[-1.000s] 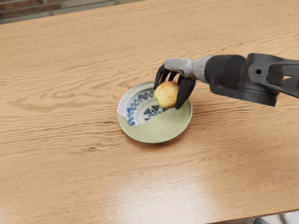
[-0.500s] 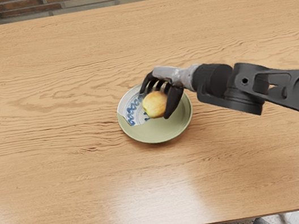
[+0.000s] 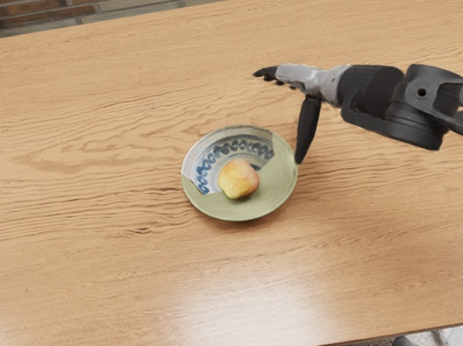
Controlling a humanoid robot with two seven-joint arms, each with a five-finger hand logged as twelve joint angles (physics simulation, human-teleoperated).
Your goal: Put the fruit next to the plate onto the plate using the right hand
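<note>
Found the fruit [image 3: 239, 179] lying on the plate [image 3: 221, 214], below and left of the right robot hand [image 3: 299, 89], clear of it. Found the robot hand released, spread wide, holding nothing, above the table [image 3: 100, 292] just beside the plate's rim. Judged placement done; only withdrawal left. Read no brand, label or writing anywhere.

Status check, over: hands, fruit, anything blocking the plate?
Right hand open, holding nothing, just right of the plate. Fruit sitting on plate, free of the fingers. Left hand out of view. No obstruction seen.
</note>
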